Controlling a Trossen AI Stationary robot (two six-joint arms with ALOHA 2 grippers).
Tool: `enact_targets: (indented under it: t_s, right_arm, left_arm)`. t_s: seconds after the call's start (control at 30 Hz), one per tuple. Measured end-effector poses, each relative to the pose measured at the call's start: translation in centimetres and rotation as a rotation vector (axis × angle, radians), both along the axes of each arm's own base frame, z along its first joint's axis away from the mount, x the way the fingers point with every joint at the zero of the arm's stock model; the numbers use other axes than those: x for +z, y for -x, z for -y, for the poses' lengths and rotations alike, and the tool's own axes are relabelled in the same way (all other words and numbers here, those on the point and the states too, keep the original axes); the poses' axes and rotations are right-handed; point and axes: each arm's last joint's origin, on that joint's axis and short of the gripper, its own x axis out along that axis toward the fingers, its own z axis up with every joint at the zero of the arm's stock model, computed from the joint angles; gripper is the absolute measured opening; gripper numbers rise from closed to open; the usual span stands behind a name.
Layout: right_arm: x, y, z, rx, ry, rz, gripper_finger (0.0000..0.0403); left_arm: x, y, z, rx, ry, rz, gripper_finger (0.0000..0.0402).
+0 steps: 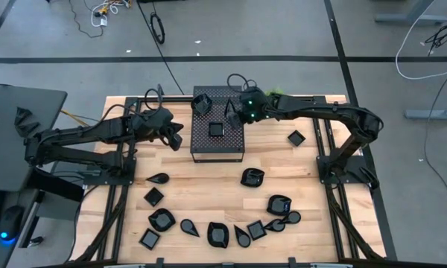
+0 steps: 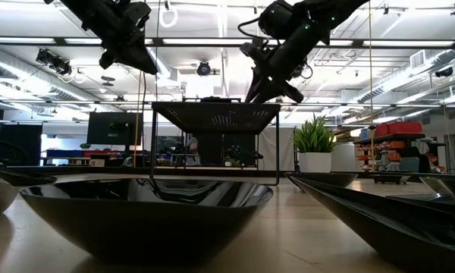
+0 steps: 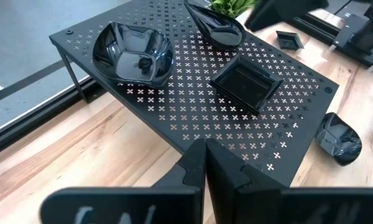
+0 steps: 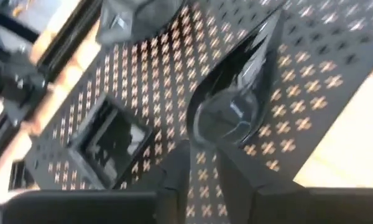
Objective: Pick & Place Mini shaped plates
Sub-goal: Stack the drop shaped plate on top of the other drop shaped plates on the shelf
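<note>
Three mini shaped plates lie flat on top of the black perforated box: a rounded one, a square one and a teardrop. My right gripper hangs over the box's far right part. It is open, its fingers slanting down just short of the teardrop's round end and apart from it. My left gripper is shut and empty, hovering off the box's left near corner. Several more plates lie in an arc on the table's near half.
A lone square plate sits to the right of the box and a rounded one in front of it. The small green potted plant stands behind the right gripper. Bare wood lies between the box and the arc of plates.
</note>
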Motion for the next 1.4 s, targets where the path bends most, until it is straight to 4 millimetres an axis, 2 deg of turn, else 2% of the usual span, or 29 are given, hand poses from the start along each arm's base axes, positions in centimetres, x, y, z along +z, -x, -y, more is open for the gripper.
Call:
enact_targets:
  t_s: [0.27,0.53,0.87,1.1,1.27,1.4]
  right_arm:
    - [-1.2,-0.7,0.0,0.048,0.023,-0.029,0.0005]
    - [-1.9,-1.0,0.7,0.015,0.023,-0.038,0.0006]
    - [0.2,-0.5,0.4,0.037,0.02,0.065,0.0006]
    - [-1.5,-1.3,1.0,0.027,0.036,0.018,0.0003]
    - [-1.4,-1.3,1.0,0.003,0.048,0.027,0.0002]
    - [-0.4,-1.0,0.9,0.012,0.075,0.058,0.0002]
  left_arm:
    - [0.0,0.0,0.0,-0.001,-0.002,-0.001,0.0016]
    - [0.0,0.0,0.0,-0.001,-0.001,-0.001,0.0016]
    - [0.0,0.0,0.0,0.001,0.0,0.0,0.0016]
    - [0.0,0.0,0.0,0.011,-0.01,-0.002,0.0016]
    - [0.0,0.0,0.0,0.012,-0.011,-0.002,0.0016]
    - [0.0,0.0,0.0,0.012,-0.01,-0.002,0.0016]
